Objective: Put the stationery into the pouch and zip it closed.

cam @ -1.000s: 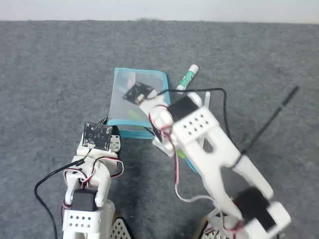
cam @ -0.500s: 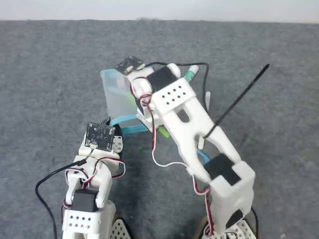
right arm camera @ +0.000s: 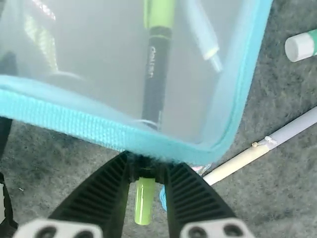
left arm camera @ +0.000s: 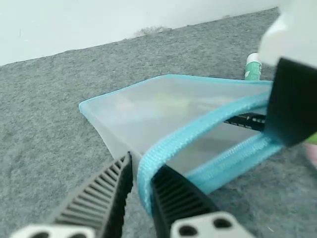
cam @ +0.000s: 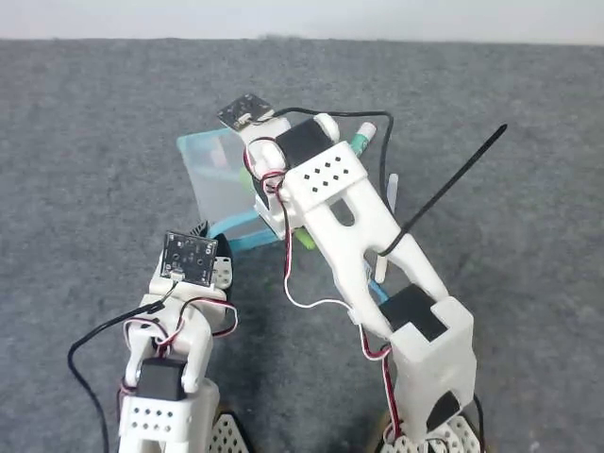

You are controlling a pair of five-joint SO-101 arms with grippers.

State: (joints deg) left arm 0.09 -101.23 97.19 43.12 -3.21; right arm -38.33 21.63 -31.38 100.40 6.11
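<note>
Grey felt tabletop (cam: 94,142): translucent turquoise-edged zip pouch (cam: 217,179) mid-table, left gripper (left arm camera: 141,173) pinching its mouth band, right gripper (right arm camera: 144,171) nipping a lime-and-black pen (right arm camera: 141,206) partway in; best pushed straight inward, mouth taut.

I can read no text for certain from here. The green-and-black pen (right arm camera: 154,64) inside the pouch (right arm camera: 89,64) has a line of pale print along its dark barrel, too blurred to read. The label on the green-and-white marker (cam: 361,141) is also illegible.
</note>
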